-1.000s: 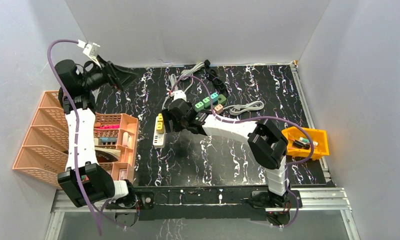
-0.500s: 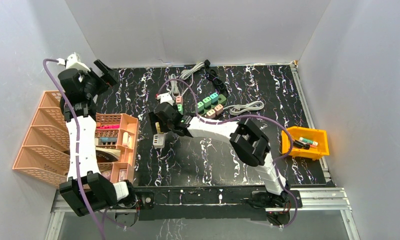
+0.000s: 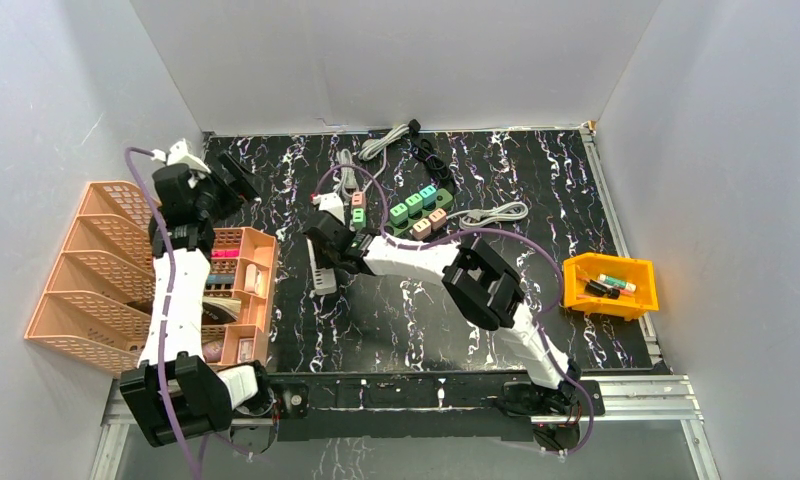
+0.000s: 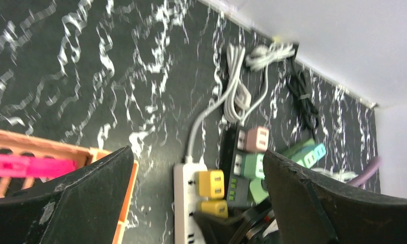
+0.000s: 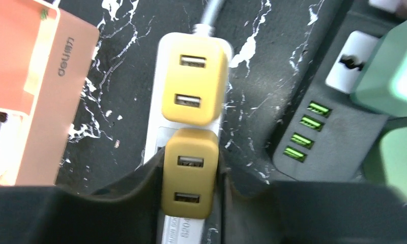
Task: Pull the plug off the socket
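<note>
Two yellow plugs [image 5: 194, 89] on white power strip [image 5: 154, 127]; my right gripper [image 5: 190, 170] pinches nearer plug [image 5: 187, 188], snug between narrow-set fingers [image 5: 115, 203], strip running straight ahead; left gripper [image 3: 234, 178] wide, well apart.

On my left a peach mesh desk organiser [image 3: 81, 290] stands on the black marbled table [image 3: 416, 325]; far right, a yellow bin [image 3: 579, 272] holds small items; toward the back lies a green power strip [image 5: 323, 147] carrying green adapters [image 3: 414, 206] and pink adapters [image 3: 428, 221]; a coiled grey cord [image 3: 498, 213] lies just beside it.
</note>
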`<action>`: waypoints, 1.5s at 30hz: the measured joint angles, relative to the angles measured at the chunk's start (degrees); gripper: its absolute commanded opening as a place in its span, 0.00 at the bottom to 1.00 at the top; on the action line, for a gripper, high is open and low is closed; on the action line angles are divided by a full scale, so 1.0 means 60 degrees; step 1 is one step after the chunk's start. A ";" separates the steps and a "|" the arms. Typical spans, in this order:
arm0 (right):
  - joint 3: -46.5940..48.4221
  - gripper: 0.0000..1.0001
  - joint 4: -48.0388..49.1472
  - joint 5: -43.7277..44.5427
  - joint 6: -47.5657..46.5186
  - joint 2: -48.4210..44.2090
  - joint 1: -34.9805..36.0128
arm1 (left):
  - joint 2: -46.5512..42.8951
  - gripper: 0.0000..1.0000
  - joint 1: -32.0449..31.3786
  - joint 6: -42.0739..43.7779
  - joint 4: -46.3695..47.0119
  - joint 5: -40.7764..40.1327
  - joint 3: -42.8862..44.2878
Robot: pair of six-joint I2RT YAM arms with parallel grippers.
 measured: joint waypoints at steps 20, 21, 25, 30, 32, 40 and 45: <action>-0.3978 0.00 0.2448 -0.3034 -0.0066 -0.3402 -0.2328 | 0.0302 0.98 -0.3435 -0.1851 0.0452 -0.0091 -0.2346; -0.3993 0.00 0.2605 -0.3198 -0.0036 -0.3424 -0.2488 | 0.0342 0.98 -0.3544 -0.2142 0.0594 -0.0080 -0.2626; -0.4011 0.00 0.2965 -0.3723 0.0120 -0.3428 -0.2652 | 0.0572 0.98 -0.4124 -0.2801 0.0827 -0.0095 -0.3056; -0.4011 0.00 0.3162 -0.4262 0.0273 -0.3428 -0.2510 | 0.1056 0.98 -0.4921 -0.3479 0.1494 -0.0149 -0.3191; -0.4011 0.00 0.3271 -0.4371 0.0321 -0.3428 -0.2532 | 0.1282 0.94 -0.5147 -0.3683 0.1650 -0.0175 -0.3246; -0.4007 0.00 0.3279 -0.4641 0.0437 -0.3428 -0.2557 | 0.1894 0.00 -0.5592 -0.4280 0.2408 -0.0146 -0.3464; -0.3934 0.00 0.3330 -0.5224 0.0463 -0.3595 -0.2488 | 0.2025 0.00 -0.5595 -0.4605 0.2160 -0.0495 -0.3544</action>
